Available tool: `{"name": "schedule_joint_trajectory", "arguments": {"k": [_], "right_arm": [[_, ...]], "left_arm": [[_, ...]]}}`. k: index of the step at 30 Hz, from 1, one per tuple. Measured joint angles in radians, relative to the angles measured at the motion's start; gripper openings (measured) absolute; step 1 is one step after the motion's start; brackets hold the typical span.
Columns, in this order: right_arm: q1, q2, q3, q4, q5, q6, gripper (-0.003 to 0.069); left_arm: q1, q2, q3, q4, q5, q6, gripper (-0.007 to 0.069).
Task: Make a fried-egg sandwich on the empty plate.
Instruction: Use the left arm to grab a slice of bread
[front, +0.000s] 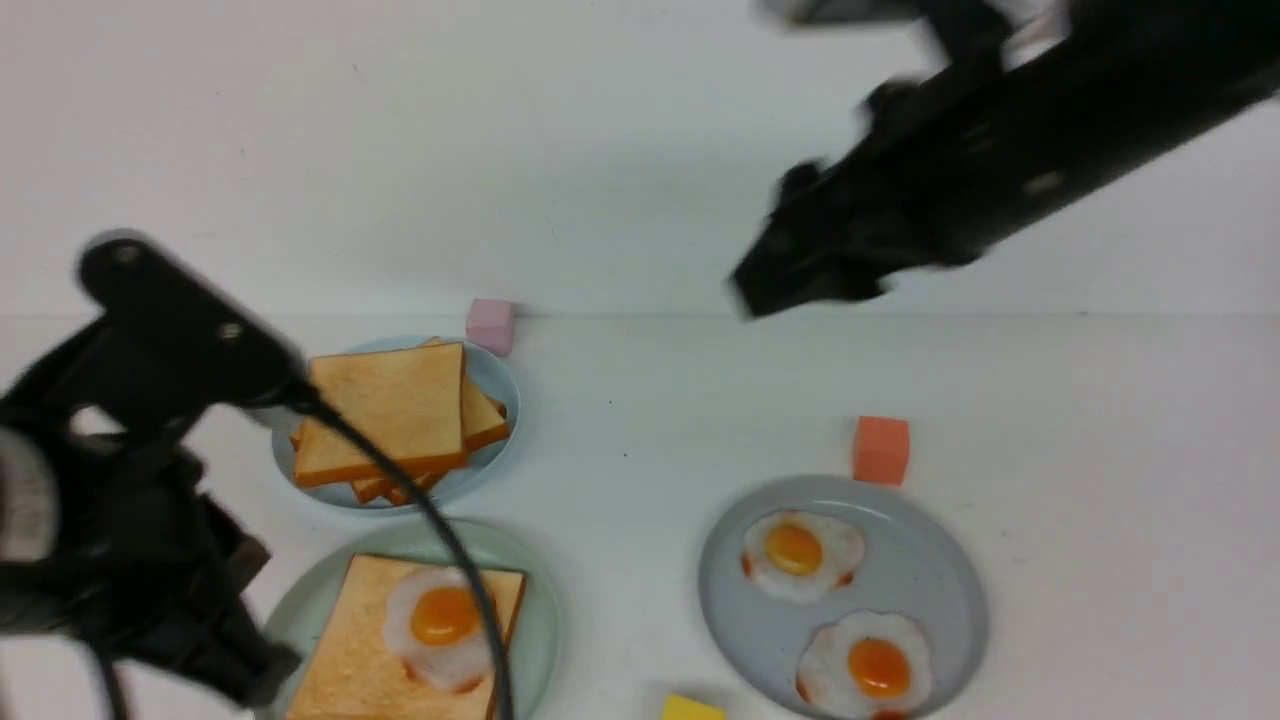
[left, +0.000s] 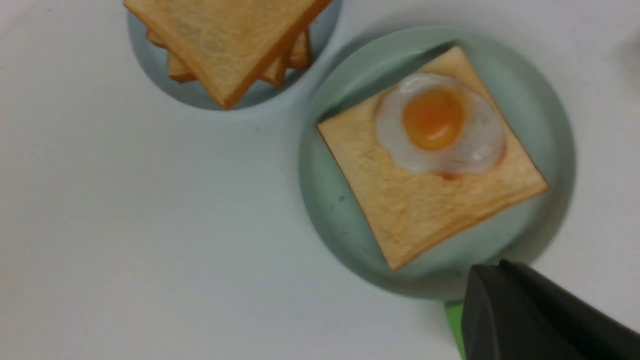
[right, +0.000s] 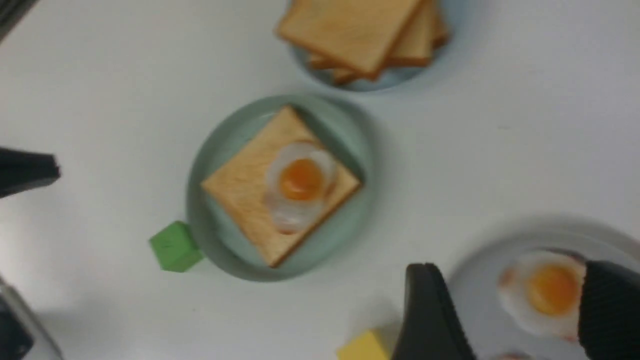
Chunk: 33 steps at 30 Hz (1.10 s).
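Note:
The pale mint-green plate (front: 540, 620) sits near the front left and carries one toast slice (front: 350, 650). A fried egg (front: 440, 620) lies on top of the slice, uncovered. My left gripper (left: 487, 272) is shut and empty, hovering just off the plate's (left: 330, 210) rim, apart from the toast (left: 415, 210) and egg (left: 440, 125). My right gripper (right: 507, 267) is open and holds nothing. It hangs high and blurred (front: 770, 290) above the table. Seen from the right wrist, the plate (right: 200, 200) with toast and egg (right: 300, 180) lies near the middle.
A pile of plain toast (front: 390, 410) rests on a small pale-blue plate (front: 495, 380) behind the mint plate. At the right a grey-blue plate (front: 930, 570) holds two fried eggs. Cubes stand around: pink (front: 490, 325), orange (front: 881, 450), yellow (front: 690, 708), green (right: 172, 247).

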Motion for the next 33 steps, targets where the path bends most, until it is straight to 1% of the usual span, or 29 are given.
{"name": "schedule_joint_trajectory", "arguments": {"k": [1, 4, 5, 6, 8, 9, 10, 11, 12, 13, 14, 16, 17, 18, 19, 21, 22, 23, 26, 27, 28, 30, 33], "right_arm": [[0.0, -0.042, 0.012, -0.021, 0.007, 0.028, 0.0416], [0.0, -0.123, 0.071, -0.032, 0.007, 0.052, 0.0416], [0.0, -0.161, 0.115, -0.035, 0.004, 0.056, 0.0416], [0.0, -0.174, 0.131, -0.035, 0.002, 0.057, 0.0416], [0.0, -0.246, 0.248, -0.035, -0.02, 0.056, 0.0416], [0.0, -0.261, 0.276, -0.035, -0.027, 0.054, 0.0416], [0.0, -0.289, 0.334, -0.035, -0.041, 0.047, 0.0416], [0.0, -0.306, 0.382, -0.035, -0.049, 0.045, 0.0416], [0.0, -0.314, 0.4, -0.035, -0.054, 0.045, 0.0416], [0.0, -0.338, 0.453, -0.034, -0.063, 0.042, 0.0416], [0.0, -0.356, 0.51, -0.031, -0.071, 0.042, 0.0416], [0.0, -0.379, 0.577, -0.02, -0.075, 0.03, 0.0416], [0.0, -0.381, 0.584, -0.018, -0.075, 0.028, 0.0416], [0.0, -0.394, 0.634, -0.005, -0.078, 0.009, 0.0416], [0.0, -0.4, 0.66, 0.008, -0.08, -0.001, 0.0416], [0.0, -0.406, 0.686, 0.023, -0.083, -0.019, 0.0416], [0.0, -0.41, 0.708, 0.045, -0.085, -0.035, 0.0416], [0.0, -0.412, 0.71, 0.054, -0.085, -0.04, 0.0416], [0.0, -0.413, 0.712, 0.113, -0.095, -0.068, 0.0416], [0.0, -0.413, 0.712, 0.116, -0.095, -0.068, 0.0416], [0.0, -0.413, 0.712, 0.15, -0.096, -0.086, 0.0416], [0.0, -0.413, 0.712, 0.183, -0.096, -0.1, 0.0416], [0.0, -0.413, 0.712, 0.215, -0.096, -0.111, 0.0416]], "left_arm": [[0.026, 0.026, -0.001, -0.008, -0.024, -0.004, -0.0013], [0.135, 0.101, -0.02, -0.079, -0.065, 0.007, -0.0013], [0.209, 0.14, -0.038, -0.137, -0.077, 0.031, -0.0013], [0.22, 0.145, -0.041, -0.16, -0.078, 0.041, -0.0013], [0.356, 0.204, -0.076, -0.328, -0.081, 0.128, -0.0013], [0.401, 0.223, -0.088, -0.377, -0.081, 0.154, -0.0013], [0.465, 0.249, -0.103, -0.495, -0.081, 0.216, -0.0013], [0.506, 0.271, -0.115, -0.562, -0.081, 0.249, -0.0013], [0.535, 0.28, -0.12, -0.594, -0.081, 0.266, -0.0013], [0.59, 0.307, -0.133, -0.701, -0.086, 0.318, -0.0013], [0.641, 0.334, -0.143, -0.771, -0.097, 0.347, -0.0013], [0.716, 0.384, -0.157, -0.908, -0.134, 0.378, -0.0013], [0.723, 0.39, -0.158, -0.919, -0.138, 0.382, -0.0013], [0.77, 0.438, -0.171, -1.001, -0.164, 0.388, -0.0013], [0.794, 0.471, -0.183, -1.037, -0.169, 0.392, -0.0012], [0.813, 0.514, -0.201, -1.061, -0.164, 0.396, -0.0006], [0.825, 0.585, -0.24, -1.068, -0.136, 0.413, 0.0013], [0.828, 0.601, -0.249, -1.068, -0.123, 0.419, 0.0022], [0.83, 0.722, -0.328, -1.049, -0.061, 0.44, 0.0097], [0.83, 0.735, -0.337, -1.047, -0.058, 0.441, 0.011], [0.83, 0.775, -0.367, -1.036, -0.048, 0.444, 0.0169], [0.83, 0.82, -0.403, -1.027, -0.047, 0.444, 0.0253], [0.83, 0.867, -0.427, -1.035, -0.045, 0.466, 0.0349]]}}
